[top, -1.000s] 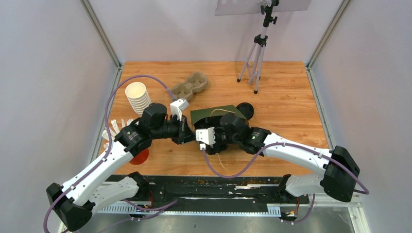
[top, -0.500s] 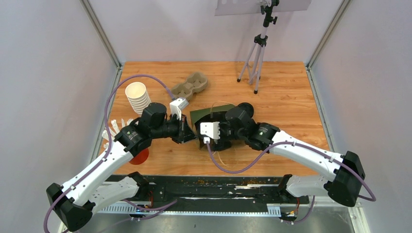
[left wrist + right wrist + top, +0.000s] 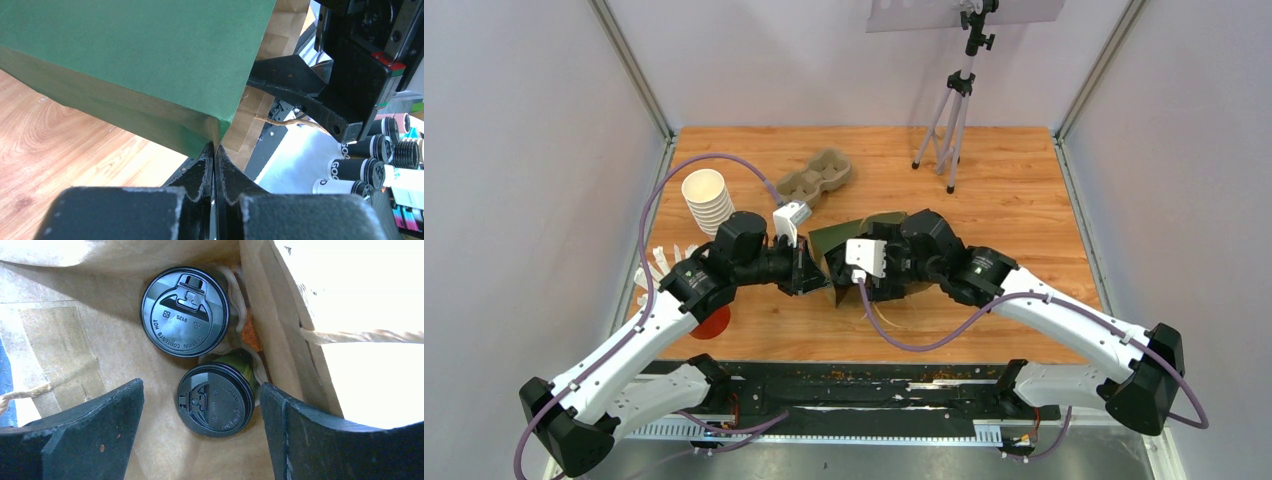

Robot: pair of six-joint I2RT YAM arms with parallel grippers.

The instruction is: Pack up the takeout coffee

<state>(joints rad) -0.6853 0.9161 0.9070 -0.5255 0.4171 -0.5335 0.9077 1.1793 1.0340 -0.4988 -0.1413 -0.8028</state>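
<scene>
A green paper bag (image 3: 836, 238) with a brown inside (image 3: 60, 335) stands mid-table. My left gripper (image 3: 214, 148) is shut on the bag's rim at a corner fold. My right gripper (image 3: 201, 388) is open, looking down into the bag's mouth. On the bag's floor stand two takeout coffee cups. The one with the larger-looking black lid (image 3: 184, 311) is farther in. The olive-green-sided cup (image 3: 216, 401) sits below and between my right fingers (image 3: 95, 425), which are apart from it. From the left wrist view I see a right finger (image 3: 300, 95) over the bag's opening.
A stack of lidless white cups (image 3: 708, 200) and a cardboard cup carrier (image 3: 817, 178) lie at the back left. A red cup (image 3: 714, 321) and white sticks (image 3: 664, 262) are under my left arm. A tripod (image 3: 952, 110) stands at the back right.
My right arm has swung farther away and to the right over the bag, and its jaws have narrowed a little. The bag's top has tilted with it. My left gripper has stayed put.
</scene>
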